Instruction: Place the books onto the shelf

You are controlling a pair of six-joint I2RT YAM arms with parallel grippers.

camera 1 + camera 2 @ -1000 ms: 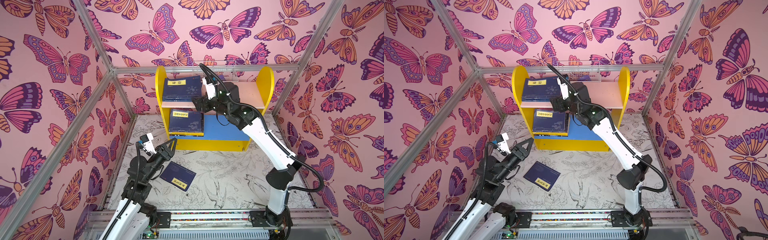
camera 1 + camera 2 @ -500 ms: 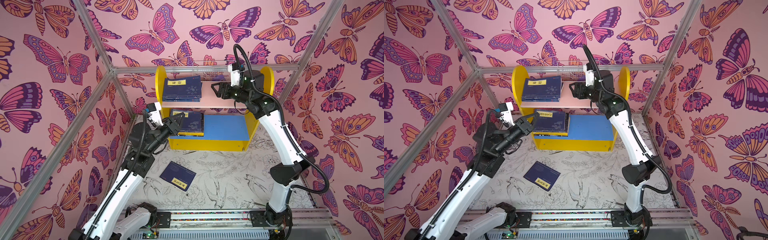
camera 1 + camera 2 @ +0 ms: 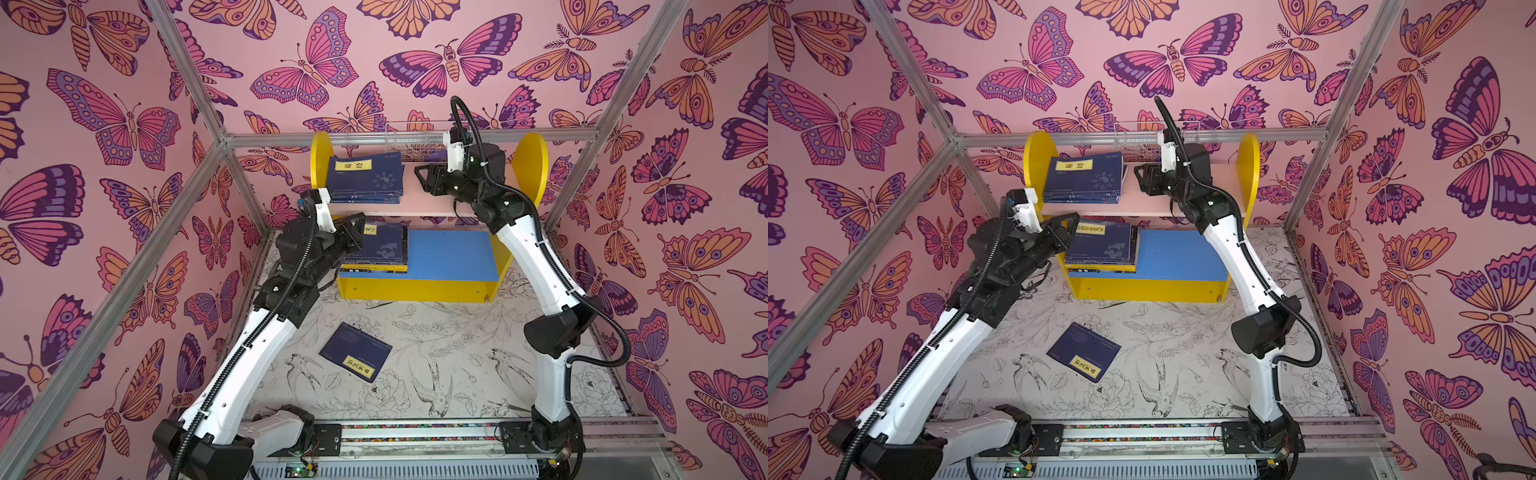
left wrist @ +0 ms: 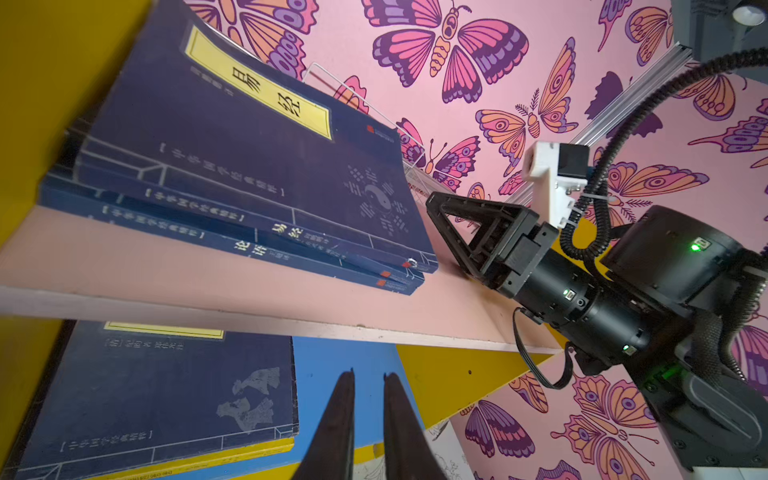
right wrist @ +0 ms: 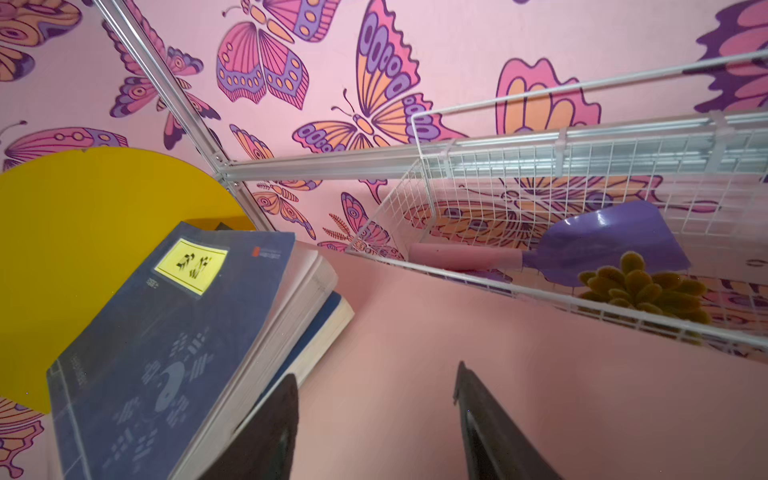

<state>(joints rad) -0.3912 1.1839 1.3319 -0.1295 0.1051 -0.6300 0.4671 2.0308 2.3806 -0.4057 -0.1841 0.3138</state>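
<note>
The shelf [image 3: 530,166] stands at the back, with a pale pink upper board [image 3: 432,205] and a blue lower board [image 3: 453,257]. Navy books [image 3: 368,178] lie stacked on the left of the upper board, and another stack [image 3: 382,249] on the lower board. One navy book [image 3: 355,357] lies on the floor. My left gripper [image 4: 369,376] hovers at the lower stack's front left, its fingers nearly together with nothing between them. My right gripper [image 5: 376,370] is open over the bare pink board, just right of the upper stack [image 5: 166,332].
A white wire basket [image 5: 498,174] hangs on the back wall above the shelf, holding a purple scoop [image 5: 602,241] and a mustard plush piece [image 5: 640,286]. Butterfly-print walls and aluminium frame bars [image 3: 195,174] close in the patterned floor [image 3: 457,357].
My left arm rose from beside the floor book up to the shelf's lower left, and its jaws closed. My right gripper pulled back from the upper stack and narrowed a little.
</note>
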